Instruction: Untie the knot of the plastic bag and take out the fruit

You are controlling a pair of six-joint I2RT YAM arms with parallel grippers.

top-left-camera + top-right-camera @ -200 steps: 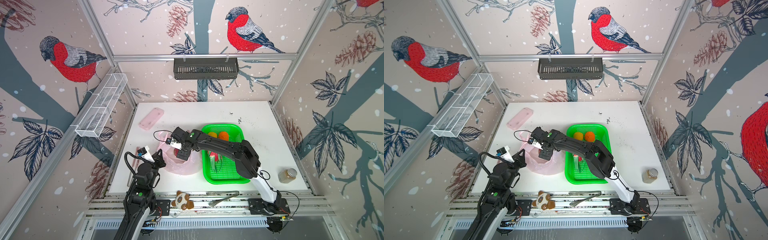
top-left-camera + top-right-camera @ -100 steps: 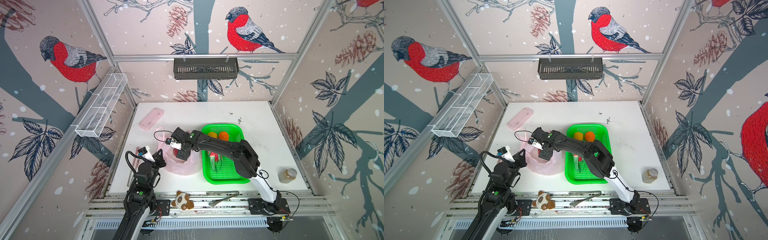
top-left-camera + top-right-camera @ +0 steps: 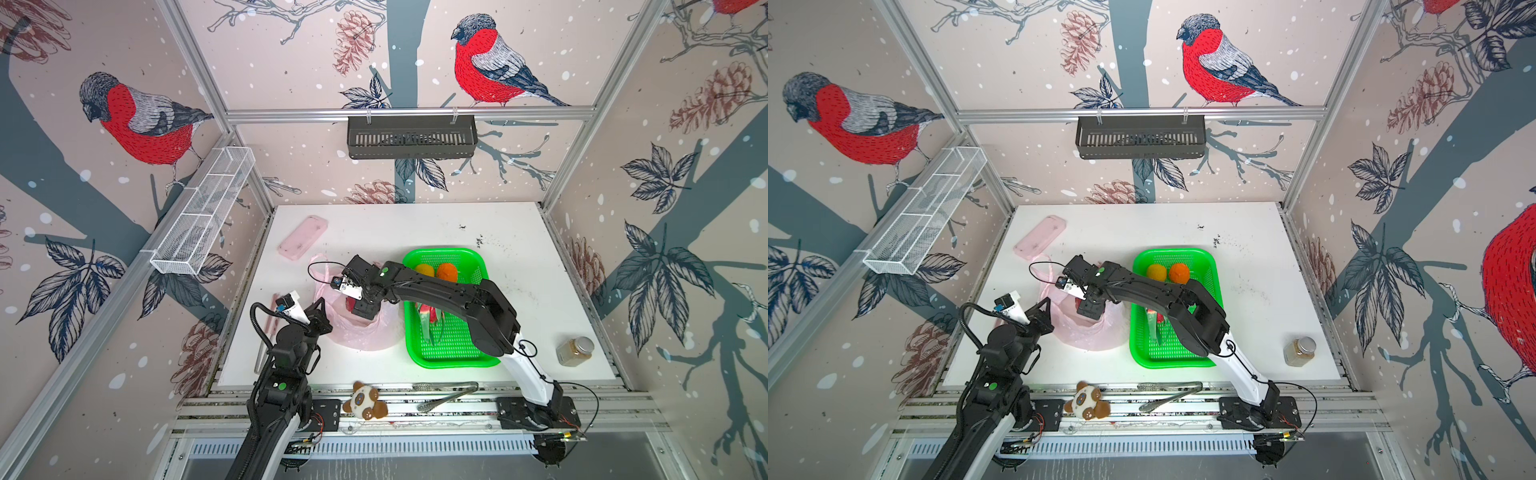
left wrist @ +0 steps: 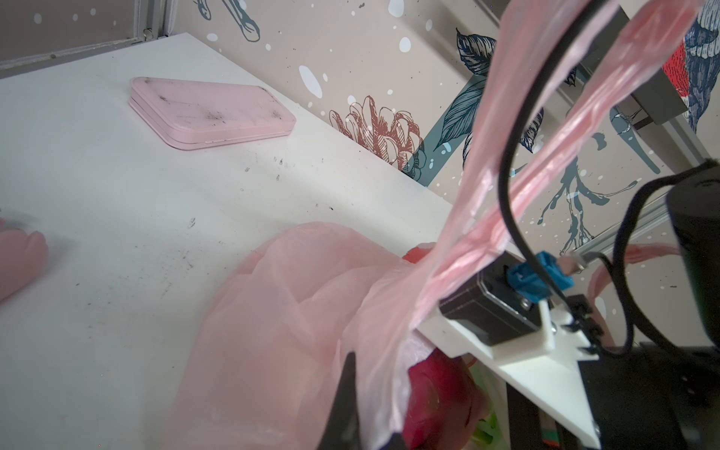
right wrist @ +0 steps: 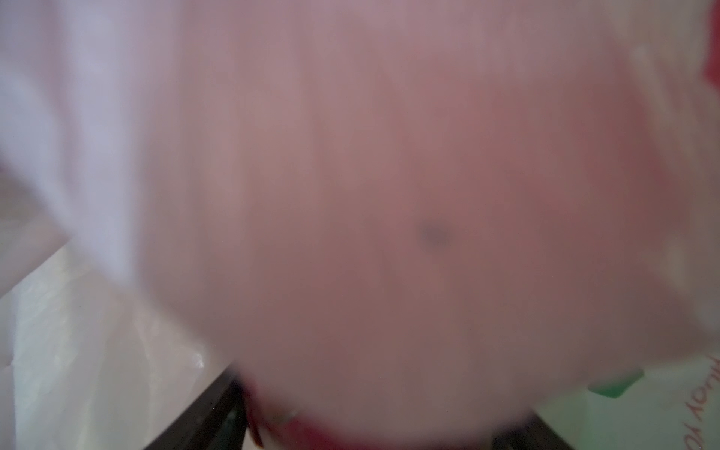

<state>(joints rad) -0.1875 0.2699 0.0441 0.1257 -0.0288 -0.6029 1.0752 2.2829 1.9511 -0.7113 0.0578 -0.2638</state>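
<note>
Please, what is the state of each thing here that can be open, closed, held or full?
plastic bag: untied, mouth open, one dragon fruit inside
left gripper: shut on the plastic bag's edge
right gripper: inside the bag, open or shut unclear
green basket: holds yellow ball, orange ball, other dragon fruit
pink case: closed, lying flat
jar: upright, lid on

Pink case [image 3: 302, 237], green basket [image 3: 449, 362] and jar [image 3: 575, 352] sit apart; plush toy [image 3: 365, 405] lies beside tongs [image 3: 461, 388].
</note>
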